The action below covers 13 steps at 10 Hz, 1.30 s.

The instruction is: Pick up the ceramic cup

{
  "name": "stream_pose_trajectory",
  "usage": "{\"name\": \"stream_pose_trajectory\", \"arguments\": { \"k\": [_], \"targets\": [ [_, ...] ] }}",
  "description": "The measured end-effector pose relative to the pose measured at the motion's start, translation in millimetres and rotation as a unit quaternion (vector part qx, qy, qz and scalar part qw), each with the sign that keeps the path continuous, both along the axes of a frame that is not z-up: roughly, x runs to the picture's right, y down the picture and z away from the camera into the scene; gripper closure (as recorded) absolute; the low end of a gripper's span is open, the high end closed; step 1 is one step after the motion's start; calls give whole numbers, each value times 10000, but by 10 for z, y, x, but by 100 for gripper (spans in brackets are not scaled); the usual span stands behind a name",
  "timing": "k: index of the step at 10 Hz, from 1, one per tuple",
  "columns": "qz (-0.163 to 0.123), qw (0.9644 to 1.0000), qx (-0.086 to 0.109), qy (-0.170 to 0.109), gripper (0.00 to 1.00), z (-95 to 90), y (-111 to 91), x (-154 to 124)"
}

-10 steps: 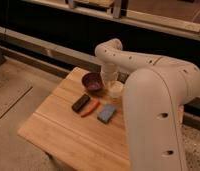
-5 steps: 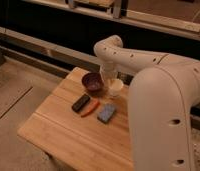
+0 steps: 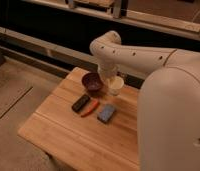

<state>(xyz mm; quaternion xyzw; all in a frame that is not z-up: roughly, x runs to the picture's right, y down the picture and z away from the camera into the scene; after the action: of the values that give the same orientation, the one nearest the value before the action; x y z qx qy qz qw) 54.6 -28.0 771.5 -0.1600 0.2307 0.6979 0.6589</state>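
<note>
Lift step, I judge: gripper (image 3: 113, 80) sits right over the cup (image 3: 115, 87), which hangs from it above the table (image 3: 68, 135) just beside the bowl (image 3: 93, 82). Next I need to keep a secure hold and a straight lift.

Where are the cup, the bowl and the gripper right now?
cup (image 3: 115, 86), camera view, on its white side wall.
bowl (image 3: 92, 82), camera view, on its dark inside.
gripper (image 3: 110, 80), camera view, at the arm's tip just above the cup.

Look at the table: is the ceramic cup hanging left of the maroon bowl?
No: the ceramic cup hangs right of the maroon bowl, under the claw.
</note>
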Motion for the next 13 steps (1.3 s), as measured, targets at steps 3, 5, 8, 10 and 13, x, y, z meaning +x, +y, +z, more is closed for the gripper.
{"name": "stream_pose_trajectory", "arguments": {
  "k": [3, 5, 8, 10, 13],
  "targets": [
    [-101, 9995, -69, -292, 100, -83, 94, -143],
    [-120, 9993, -106, -327, 100, -99, 115, -149],
    [-144, 9993, -168, -312, 100, -106, 137, -126],
    [-154, 9992, -184, -322, 100, -103, 137, -123],
    [-179, 9990, -221, -344, 100, -99, 143, -125]
  ]
}}
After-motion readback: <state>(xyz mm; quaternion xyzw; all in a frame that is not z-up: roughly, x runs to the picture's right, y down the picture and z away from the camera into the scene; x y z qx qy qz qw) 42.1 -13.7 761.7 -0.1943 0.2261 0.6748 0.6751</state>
